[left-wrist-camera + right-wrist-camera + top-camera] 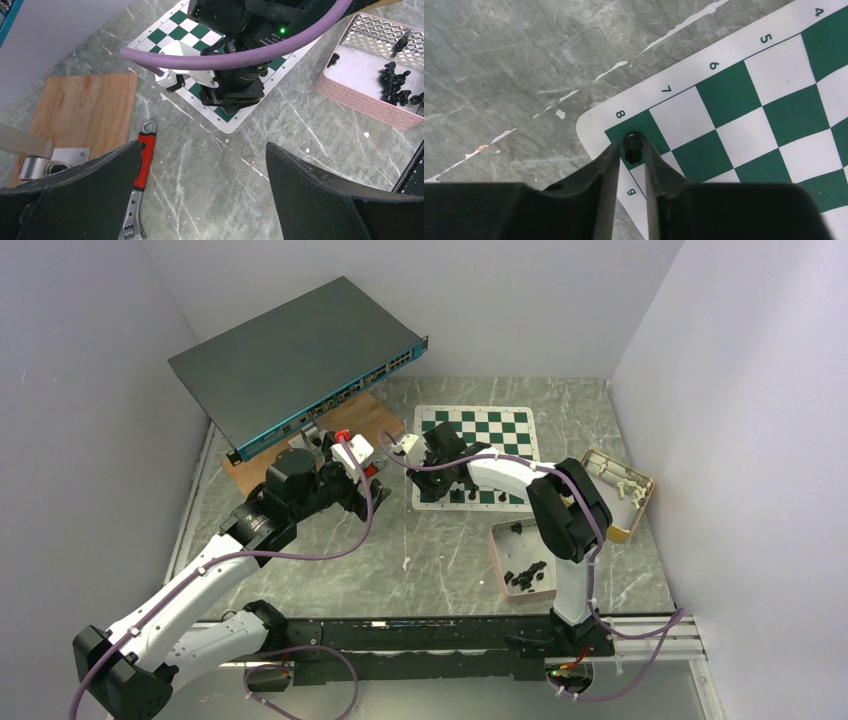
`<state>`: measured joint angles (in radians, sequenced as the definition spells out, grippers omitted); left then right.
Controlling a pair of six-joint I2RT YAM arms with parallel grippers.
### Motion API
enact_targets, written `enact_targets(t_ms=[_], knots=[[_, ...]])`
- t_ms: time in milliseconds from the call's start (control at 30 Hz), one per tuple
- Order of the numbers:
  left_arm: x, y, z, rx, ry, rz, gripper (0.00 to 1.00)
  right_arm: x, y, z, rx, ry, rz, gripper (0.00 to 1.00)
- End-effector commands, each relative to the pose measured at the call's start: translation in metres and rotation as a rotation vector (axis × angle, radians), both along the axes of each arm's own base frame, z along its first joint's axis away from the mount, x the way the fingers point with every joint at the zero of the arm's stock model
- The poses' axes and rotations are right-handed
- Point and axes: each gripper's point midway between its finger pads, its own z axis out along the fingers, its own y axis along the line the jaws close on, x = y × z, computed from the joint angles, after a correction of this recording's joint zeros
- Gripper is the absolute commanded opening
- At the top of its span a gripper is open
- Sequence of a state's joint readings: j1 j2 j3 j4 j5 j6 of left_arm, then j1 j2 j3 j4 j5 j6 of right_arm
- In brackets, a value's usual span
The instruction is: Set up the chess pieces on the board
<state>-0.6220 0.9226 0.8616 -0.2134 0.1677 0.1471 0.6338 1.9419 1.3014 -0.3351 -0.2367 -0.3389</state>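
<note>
Right gripper (632, 154) straddles chess piece (633, 141) on corner square of board (744, 115). Fingers nearly closed; gripping or freed, cannot tell. Lift crooked and you topple piece. Left gripper (202, 150) wide, empty.

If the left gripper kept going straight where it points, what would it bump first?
The left gripper would probably hit the right arm first, over the board corner, though depth is hard to judge.
</note>
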Motion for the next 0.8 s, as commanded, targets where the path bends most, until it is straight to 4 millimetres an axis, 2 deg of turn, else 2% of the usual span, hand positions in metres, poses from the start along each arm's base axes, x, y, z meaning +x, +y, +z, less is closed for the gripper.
enact_targets(t_ms=[0,133,233,333,467,633,733,767], knots=[[0.001,-0.001,0.014,-0.021,-0.055,-0.011,1.0,0.006,0.005,0.004,0.009,-0.013,-0.014,0.31],[0.001,-0.001,0.015,-0.022,-0.058,-0.012,1.0,0.008,0.007,0.014,0.022,-0.026,-0.016,0.46],[0.0,0.0,0.015,-0.023,-0.06,-0.011,1.0,0.01,0.008,0.033,0.049,-0.066,-0.013,0.56],[0.0,0.001,0.018,-0.032,-0.072,-0.004,1.0,0.009,0.006,0.054,0.066,-0.107,0.007,0.6],[-0.002,0.003,0.02,-0.038,-0.084,-0.001,1.0,-0.002,0.001,0.084,0.092,-0.147,0.081,0.61],[-0.004,0.002,0.023,-0.052,-0.088,-0.01,1.0,-0.03,-0.021,0.127,0.137,-0.155,0.266,0.61],[-0.005,0.001,0.023,-0.057,-0.083,-0.015,1.0,-0.053,-0.045,0.154,0.211,-0.142,0.375,0.61],[-0.005,0.001,0.023,-0.058,-0.081,-0.016,1.0,-0.059,-0.059,0.167,0.246,-0.152,0.395,0.62]])
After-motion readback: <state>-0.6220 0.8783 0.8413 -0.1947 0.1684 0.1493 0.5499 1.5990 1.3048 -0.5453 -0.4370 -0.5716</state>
